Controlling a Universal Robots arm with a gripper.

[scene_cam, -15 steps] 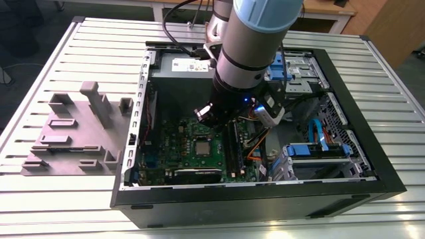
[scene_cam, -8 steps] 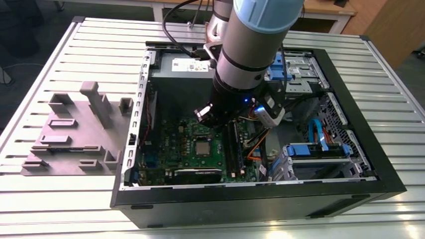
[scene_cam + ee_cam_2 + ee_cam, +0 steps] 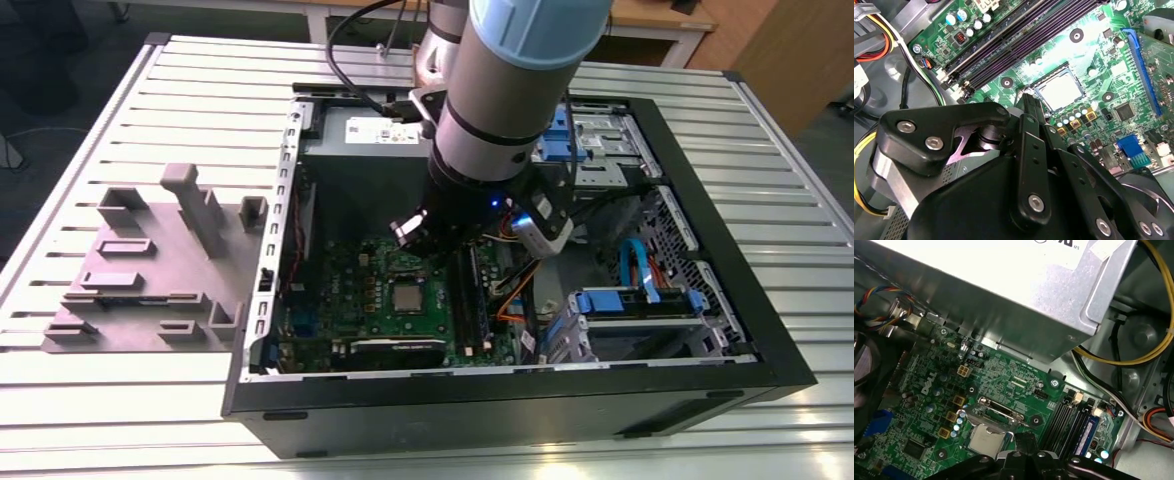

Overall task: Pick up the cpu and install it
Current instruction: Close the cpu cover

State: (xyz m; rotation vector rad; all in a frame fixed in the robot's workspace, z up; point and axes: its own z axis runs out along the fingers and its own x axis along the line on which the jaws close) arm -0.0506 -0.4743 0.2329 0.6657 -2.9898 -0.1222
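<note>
The pincer (image 3: 1027, 102) hangs inside the open computer case (image 3: 747, 330), its black fingers (image 3: 1034, 112) drawn together to a narrow tip with nothing between them. Just beyond that tip, and below it, the cpu (image 3: 1060, 91) lies flat in its socket on the green motherboard (image 3: 1094, 60), apart from the fingers; in the first wrist view the same silver square (image 3: 986, 441) sits right beside the finger ends (image 3: 1026, 442). The hinged socket frame (image 3: 995, 412) stands open at the chip's far edge. To one side of the pincer run the long memory slots (image 3: 1014, 45), close by; on the other side the board is low and open. The grey power supply box (image 3: 1019, 300) overhangs the board's edge behind the socket, with yellow cables (image 3: 1124, 357) near the slots. In the exterior view, the arm (image 3: 501, 110) drops in through the case's open side, the case walls well clear around it.
</note>
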